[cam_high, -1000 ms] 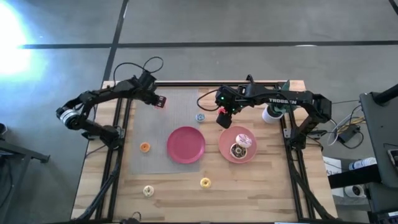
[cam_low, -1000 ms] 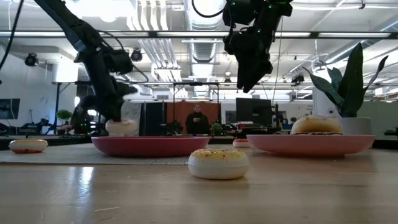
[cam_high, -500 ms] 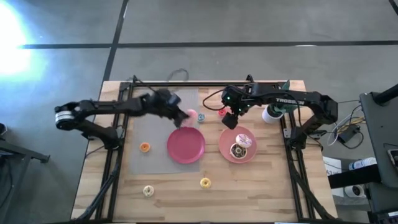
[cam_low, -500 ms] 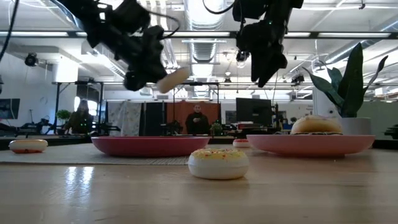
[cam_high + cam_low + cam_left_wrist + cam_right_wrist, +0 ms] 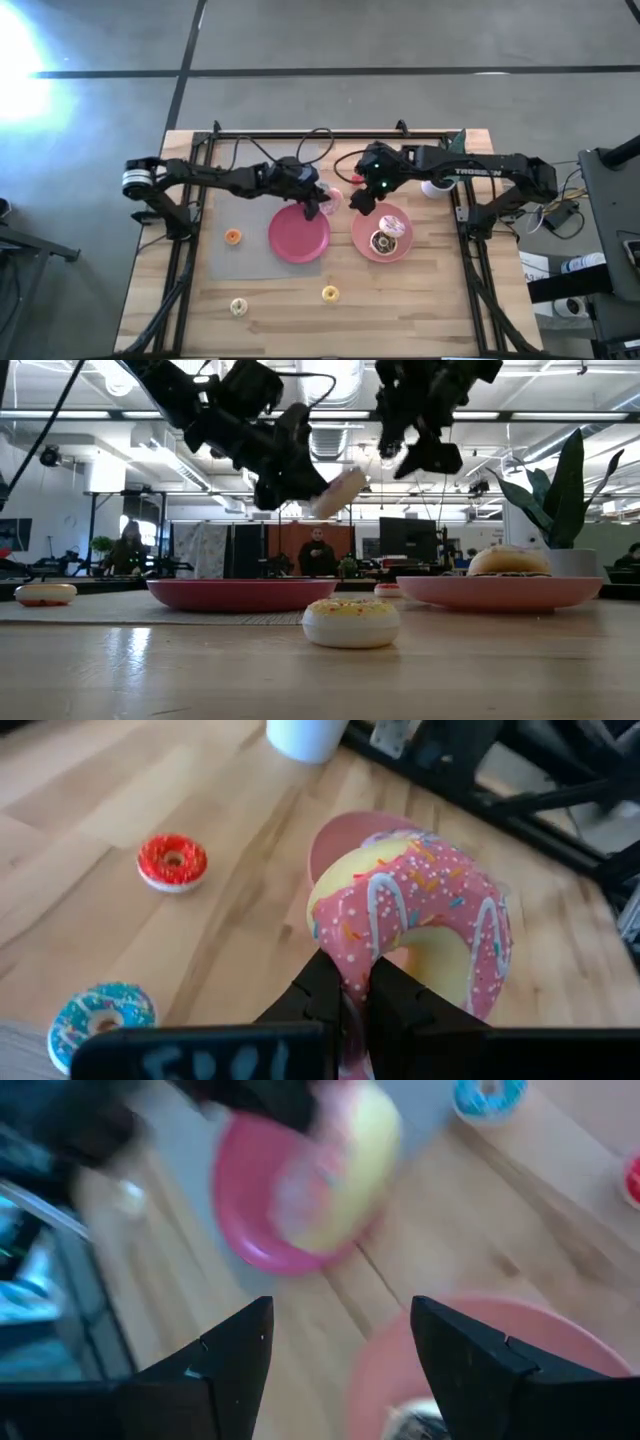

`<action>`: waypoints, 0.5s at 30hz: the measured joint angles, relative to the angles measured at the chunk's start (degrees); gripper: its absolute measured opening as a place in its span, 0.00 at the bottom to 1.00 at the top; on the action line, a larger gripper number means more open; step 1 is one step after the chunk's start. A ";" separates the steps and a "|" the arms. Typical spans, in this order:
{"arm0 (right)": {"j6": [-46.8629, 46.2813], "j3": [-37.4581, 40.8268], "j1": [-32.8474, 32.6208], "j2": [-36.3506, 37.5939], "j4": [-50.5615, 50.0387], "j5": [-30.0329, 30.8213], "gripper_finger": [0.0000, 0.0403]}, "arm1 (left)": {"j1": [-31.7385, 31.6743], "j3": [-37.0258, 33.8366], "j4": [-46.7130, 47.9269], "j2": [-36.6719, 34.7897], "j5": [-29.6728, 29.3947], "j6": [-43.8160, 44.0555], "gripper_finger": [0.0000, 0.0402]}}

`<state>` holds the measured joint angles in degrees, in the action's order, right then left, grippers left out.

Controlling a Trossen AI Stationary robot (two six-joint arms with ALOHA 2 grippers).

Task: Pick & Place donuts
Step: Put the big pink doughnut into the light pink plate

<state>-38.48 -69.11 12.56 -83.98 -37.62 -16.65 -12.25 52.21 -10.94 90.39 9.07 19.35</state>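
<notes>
My left gripper [image 5: 318, 203] is shut on the pink-frosted donut [image 5: 410, 915], held in the air between the dark pink plate [image 5: 298, 233] and the lighter pink plate [image 5: 372, 245]. The donut also shows in the low view [image 5: 340, 492]. My right gripper [image 5: 362, 200] is open and empty, in the air just right of that donut, above the lighter plate's far edge. A lilac-white donut [image 5: 393, 226] and a dark brown donut [image 5: 381, 242] lie on the lighter plate. The red donut [image 5: 172, 862] and the blue donut [image 5: 98, 1015] lie flat on the table. My left gripper pinches the donut's ring at the rim nearest the wrist [image 5: 352, 982] between its two fingers [image 5: 322, 995]. The fingers come from the table's left, slanting down. The donut is lifted clear of table and plates and sits tilted on edge beyond the fingertips.
An orange donut [image 5: 232, 237] lies on the grey mat [image 5: 240, 255]. A cream donut [image 5: 238, 307] and a yellow donut [image 5: 329, 294] lie on the wood near the front edge. A white cup [image 5: 437, 186] stands at the far right, by a plant [image 5: 560, 500].
My left gripper has lifted the pink-frosted donut off the table at the mat's far left. It has carried the donut toward the table's right and a little nearer, to the gap between the two plates. The donut hangs clear and tilted. My right gripper has stayed near the lighter plate.
</notes>
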 joint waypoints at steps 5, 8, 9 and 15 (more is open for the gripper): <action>-4.78 1.49 0.08 1.66 5.93 0.13 0.60 | 1.26 -0.04 -2.83 0.78 0.43 -1.18 0.01; -5.90 2.79 0.04 1.44 7.26 0.13 0.64 | 2.26 0.65 -6.41 0.63 0.47 -2.69 0.01; -6.13 3.25 0.04 1.40 7.24 0.12 0.65 | 2.36 0.87 -6.58 0.63 0.41 -2.86 0.01; -6.58 5.45 0.04 1.91 11.01 0.06 0.72 | 2.25 1.90 -6.39 0.85 -0.22 -3.26 0.01</action>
<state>-45.06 -63.66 12.60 -82.07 -26.61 -16.59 -10.00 54.11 -17.33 91.24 8.85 16.10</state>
